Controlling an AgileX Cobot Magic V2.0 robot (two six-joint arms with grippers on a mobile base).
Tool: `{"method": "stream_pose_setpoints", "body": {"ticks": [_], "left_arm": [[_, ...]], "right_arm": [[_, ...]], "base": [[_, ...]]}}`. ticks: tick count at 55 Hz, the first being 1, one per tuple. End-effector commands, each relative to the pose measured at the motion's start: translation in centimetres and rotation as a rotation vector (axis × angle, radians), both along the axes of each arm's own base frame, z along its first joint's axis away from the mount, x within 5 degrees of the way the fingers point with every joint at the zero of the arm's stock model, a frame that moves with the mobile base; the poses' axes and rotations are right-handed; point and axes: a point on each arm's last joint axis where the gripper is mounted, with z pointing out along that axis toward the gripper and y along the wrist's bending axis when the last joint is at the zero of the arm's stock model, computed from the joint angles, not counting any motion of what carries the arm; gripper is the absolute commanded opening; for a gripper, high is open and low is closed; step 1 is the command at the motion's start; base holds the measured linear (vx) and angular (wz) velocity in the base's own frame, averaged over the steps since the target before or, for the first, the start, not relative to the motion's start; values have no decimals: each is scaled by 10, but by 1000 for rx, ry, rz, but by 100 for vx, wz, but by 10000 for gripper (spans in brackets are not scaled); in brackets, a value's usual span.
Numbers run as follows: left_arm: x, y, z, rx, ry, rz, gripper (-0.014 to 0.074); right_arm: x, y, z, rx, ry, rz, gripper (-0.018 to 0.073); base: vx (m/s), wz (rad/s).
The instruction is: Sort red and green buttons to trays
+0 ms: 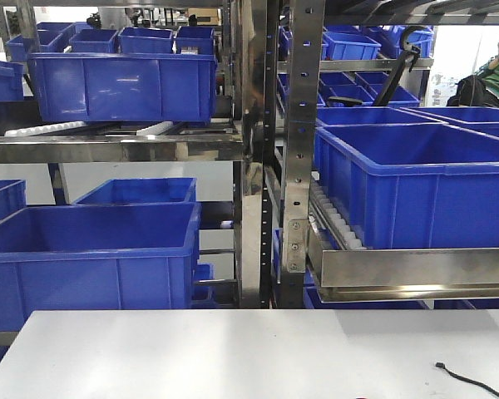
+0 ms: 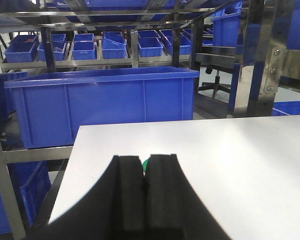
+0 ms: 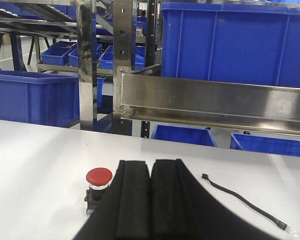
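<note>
The red button (image 3: 99,176), a red mushroom cap on a dark body, stands upright on the white table (image 3: 35,165). It is just left of my right gripper (image 3: 151,161), apart from it; the jaws are shut with nothing between them. In the left wrist view my left gripper (image 2: 145,158) hangs low over the table (image 2: 230,160), its fingers pressed together. A sliver of green (image 2: 145,164) peeks out just past the tips; it may be the green button, but most of it is hidden. Neither tray shows in any view. The front view shows no gripper.
A thin black cable (image 3: 242,199) lies on the table right of my right gripper, also seen as the cable (image 1: 470,381). Steel racks (image 1: 298,166) with blue crates (image 1: 108,266) stand behind the table's far edge. The table's left edge (image 2: 65,180) is close to my left gripper.
</note>
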Motion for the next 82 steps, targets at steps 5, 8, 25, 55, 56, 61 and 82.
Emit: {"method": "stream_pose_setpoints", "body": {"ticks": [5, 8, 25, 55, 56, 61, 82], "left_arm": [[-1, 0, 16, -22, -109, -4, -4], [-1, 0, 16, -22, -109, -4, -4], [-1, 0, 16, -22, -109, -4, -4], [-16, 2, 80, -165, -534, -21, -4], [-18, 2, 88, -188, -535, -25, -4], [-24, 2, 128, -180, -487, -26, -4], [40, -4, 239, 70, -371, 13, -4]], "right_arm": [[0, 0, 3, -12, -79, -1, -8], [0, 0, 3, -12, -79, -1, -8], [0, 0, 3, -12, -79, -1, -8], [-16, -2, 78, 92, -413, 5, -8], [-19, -3, 89, 91, -423, 5, -8], [-27, -3, 140, 51, -463, -2, -8], [39, 5, 251, -60, -382, -18, -8]], "base": [[0, 0], [0, 0], [0, 0], [0, 0], [0, 0], [0, 0], [0, 0]]}}
